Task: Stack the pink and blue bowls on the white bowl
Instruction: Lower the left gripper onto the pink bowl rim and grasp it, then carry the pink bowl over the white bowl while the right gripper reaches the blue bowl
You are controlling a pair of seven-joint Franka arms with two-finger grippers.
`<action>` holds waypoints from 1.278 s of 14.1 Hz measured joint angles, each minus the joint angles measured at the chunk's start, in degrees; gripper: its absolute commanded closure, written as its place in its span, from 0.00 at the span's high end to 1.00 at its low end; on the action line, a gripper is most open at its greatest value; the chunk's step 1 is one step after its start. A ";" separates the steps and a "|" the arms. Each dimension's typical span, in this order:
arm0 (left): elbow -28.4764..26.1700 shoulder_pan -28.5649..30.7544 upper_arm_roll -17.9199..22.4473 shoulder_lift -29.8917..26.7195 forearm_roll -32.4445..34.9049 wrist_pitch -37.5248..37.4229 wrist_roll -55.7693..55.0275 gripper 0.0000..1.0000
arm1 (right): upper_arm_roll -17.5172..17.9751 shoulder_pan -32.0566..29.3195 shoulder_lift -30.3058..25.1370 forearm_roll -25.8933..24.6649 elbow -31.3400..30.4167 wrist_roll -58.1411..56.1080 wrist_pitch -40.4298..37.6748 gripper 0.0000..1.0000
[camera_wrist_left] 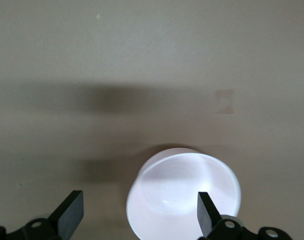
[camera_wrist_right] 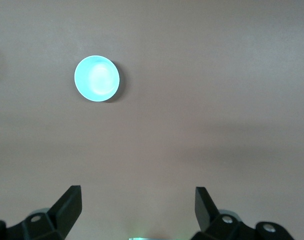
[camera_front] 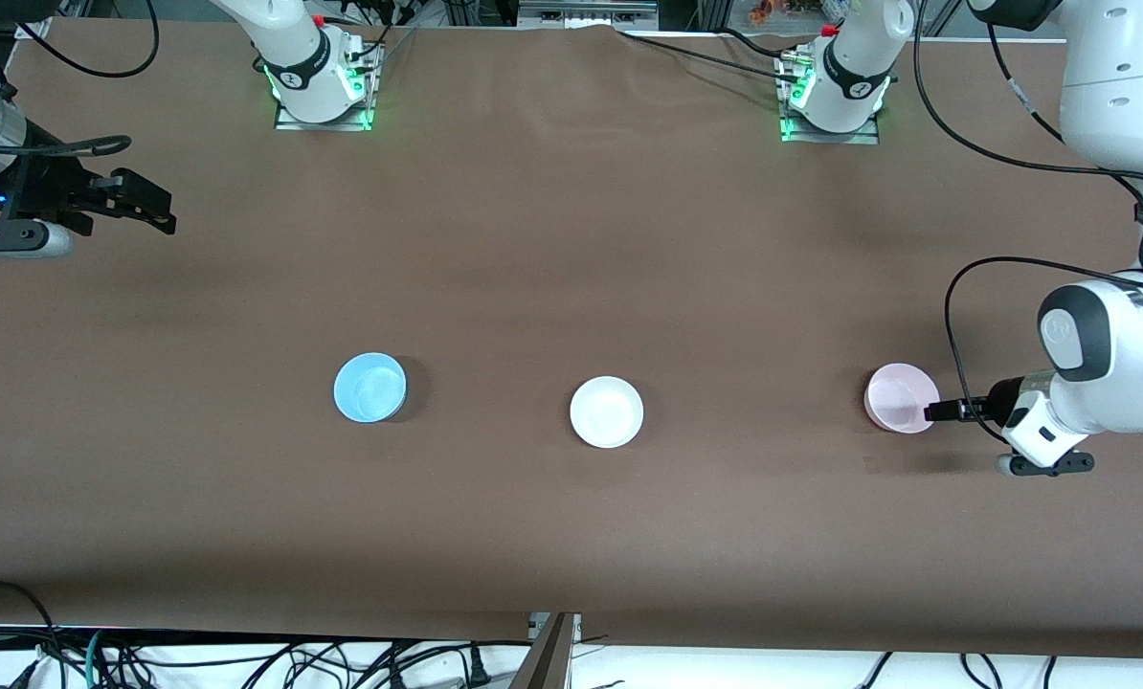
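Three small round plastic bowls stood in a row on the brown cloth-covered table (camera_front: 571,239), well apart from one another. The light sky-blue plastic bowl (camera_front: 369,388) (camera_wrist_right: 96,78) sat toward the right arm's end, the plain white plastic bowl (camera_front: 607,411) in the middle, and the pale pink plastic bowl (camera_front: 902,398) (camera_wrist_left: 184,195) toward the left arm's end. All three were upright, and none was stacked on another.

The left gripper (camera_front: 937,412) (camera_wrist_left: 136,216) was low at the pink bowl, its fingers spread wide. In the left wrist view one finger (camera_wrist_left: 207,212) was still above the inside of the bowl, while the other stood outside it over bare cloth, so the bowl's wall lay below the gap between them without being pinched.

The right gripper (camera_front: 145,209) (camera_wrist_right: 136,207) waited up in the air over the edge of the table at the right arm's end, well apart from the blue bowl, with its fingers spread and nothing between them
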 measured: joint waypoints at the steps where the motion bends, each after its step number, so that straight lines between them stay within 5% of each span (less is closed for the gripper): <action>1: -1.47 0.19 0.00 0.03 -0.09 1.30 0.18 0.89 | 0.00 0.00 0.00 0.00 0.00 0.00 0.00 1.00; 5: -3.94 0.16 -0.08 0.02 -1.22 2.22 0.21 0.76 | 0.00 0.00 0.00 0.00 0.00 0.01 0.00 1.00; 10: -4.65 0.16 -0.09 -0.02 -2.07 2.28 0.22 0.23 | 0.00 0.00 0.00 0.01 0.00 0.02 0.01 1.00; 13: -4.65 0.16 0.00 -0.06 -2.07 2.28 4.12 0.00 | 0.00 0.00 0.00 0.01 0.00 0.02 0.01 1.00; 18: -4.87 0.13 0.89 -0.09 -4.14 2.24 8.95 0.00 | 0.02 0.01 0.00 0.02 0.00 0.02 0.01 1.00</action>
